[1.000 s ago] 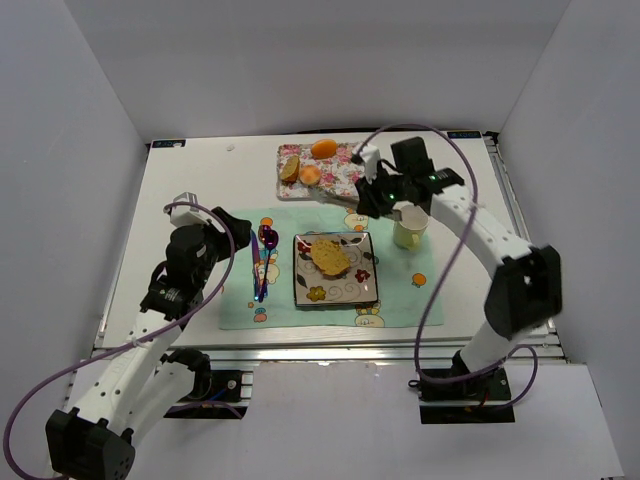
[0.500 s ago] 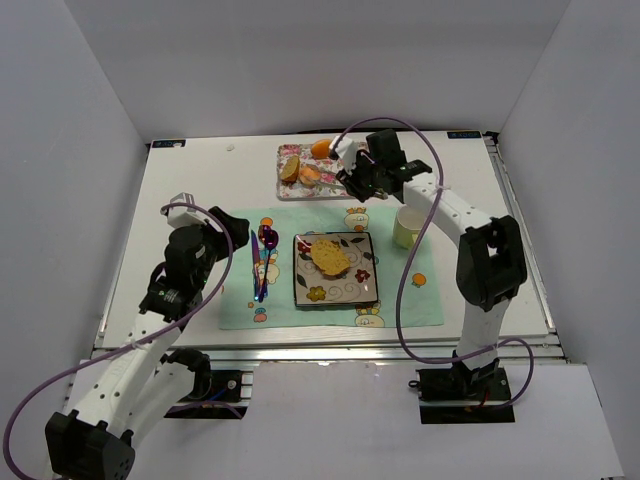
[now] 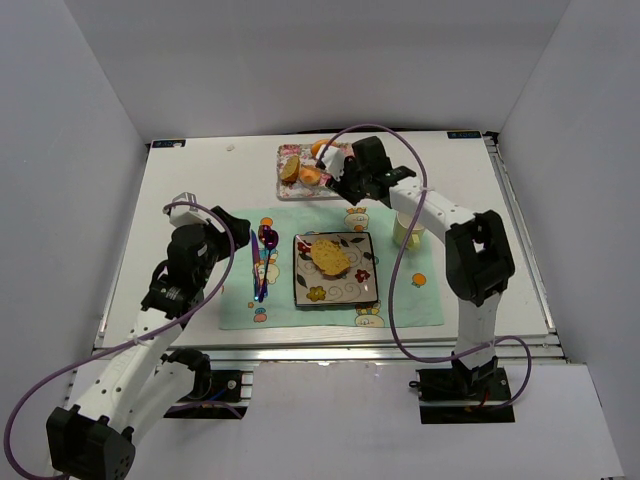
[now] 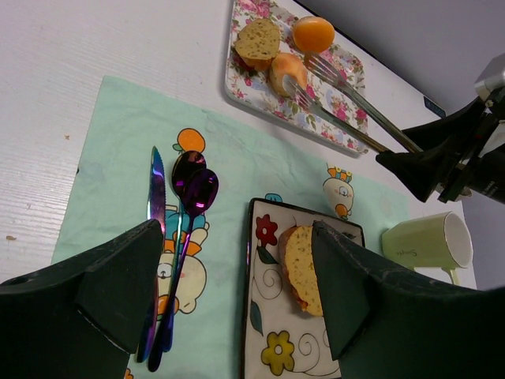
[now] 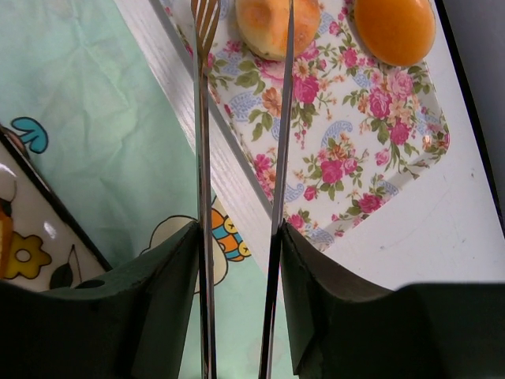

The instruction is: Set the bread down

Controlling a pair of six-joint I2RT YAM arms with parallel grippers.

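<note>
**Bread on the plate; right arm at the floral tray**

We note the bread (image 3: 330, 257) lying flat on the square plate (image 3: 345, 292), which sits on the green placemat (image 3: 240, 305). The right gripper (image 5: 237, 229) has its fingers pressed against the two arms of the metal tongs (image 5: 202, 118). The tong tips reach over the floral tray (image 5: 339, 158) at a pale round bun (image 5: 272, 24); whether they touch it we cannot tell. The left gripper (image 4: 235, 229) hangs with its fingers spread wide above the placemat, near the knife (image 4: 156, 197) and spoon (image 4: 193, 193).
</note>
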